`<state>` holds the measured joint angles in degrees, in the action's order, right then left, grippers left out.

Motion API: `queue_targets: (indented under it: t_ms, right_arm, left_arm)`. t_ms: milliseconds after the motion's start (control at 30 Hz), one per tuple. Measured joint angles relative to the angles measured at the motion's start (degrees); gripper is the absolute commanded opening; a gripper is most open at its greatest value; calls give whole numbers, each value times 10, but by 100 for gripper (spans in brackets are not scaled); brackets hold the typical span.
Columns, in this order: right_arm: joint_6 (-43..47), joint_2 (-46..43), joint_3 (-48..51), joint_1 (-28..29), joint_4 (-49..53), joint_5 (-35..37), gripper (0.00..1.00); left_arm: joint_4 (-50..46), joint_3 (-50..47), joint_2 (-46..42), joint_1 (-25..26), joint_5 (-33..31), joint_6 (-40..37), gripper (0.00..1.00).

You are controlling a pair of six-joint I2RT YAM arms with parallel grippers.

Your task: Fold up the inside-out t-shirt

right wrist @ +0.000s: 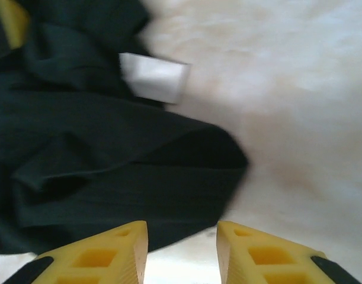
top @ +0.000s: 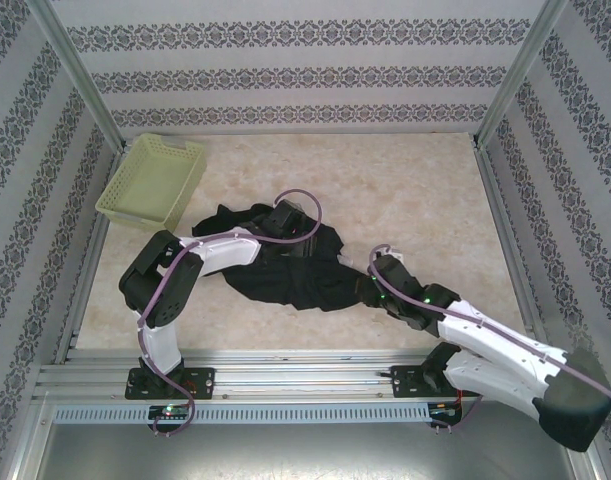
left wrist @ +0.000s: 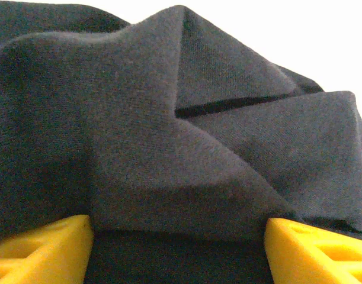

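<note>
Black t-shirt (top: 285,268) is a crumpled heap mid-way across the surface (top: 405,190), white tag (right wrist: 154,77) showing. The left gripper (left wrist: 178,254) has jaws wide, straddling a fabric ridge. The right gripper (right wrist: 182,251) has jaws narrowly apart, empty, at the shirt's edge. I'd pinch single edges and pull it flat before folding.

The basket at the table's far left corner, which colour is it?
The basket is pale yellow-green, clearest in the top external view.

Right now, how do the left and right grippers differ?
Left gripper stands wide, t-shirt fabric between its jaws. Right gripper stands narrower, bare table in its gap, the shirt's edge just ahead. Both are open and yellow-fingered.
</note>
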<state>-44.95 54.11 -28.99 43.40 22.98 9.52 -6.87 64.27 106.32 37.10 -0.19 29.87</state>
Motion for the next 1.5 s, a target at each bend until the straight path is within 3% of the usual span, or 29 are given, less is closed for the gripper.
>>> queue_targets:
  t_ms: [133,300,400,567,767,967,1100,1300,1500]
  right_arm:
    - [-5,92,-37,37,-56,-16,40]
    - [-25,169,-43,40,-145,-53,47]
    - [-31,201,-52,44,-169,-62,45]
    - [-27,238,-78,44,-186,-58,30]
    - [-19,254,-100,44,-184,-42,27]
    - [-14,260,-104,44,-175,-36,0]
    - [-9,241,-104,44,-155,-22,0]
    - [7,103,-104,38,-73,34,0]
    - [20,-32,-98,-28,-12,48,0]
  left_arm:
    - [3,-3,-2,2,0,0,76]
    - [3,-3,-2,3,-1,0,76]
    - [5,-7,-4,3,-1,0,76]
    - [7,-9,-6,3,-1,0,76]
    - [8,-9,-6,3,-1,0,76]
    - [8,-9,-6,3,-1,1,76]
    - [7,-9,-6,3,-3,2,76]
    - [7,-9,-6,4,-7,2,76]
    - [7,-10,-15,7,5,1,83]
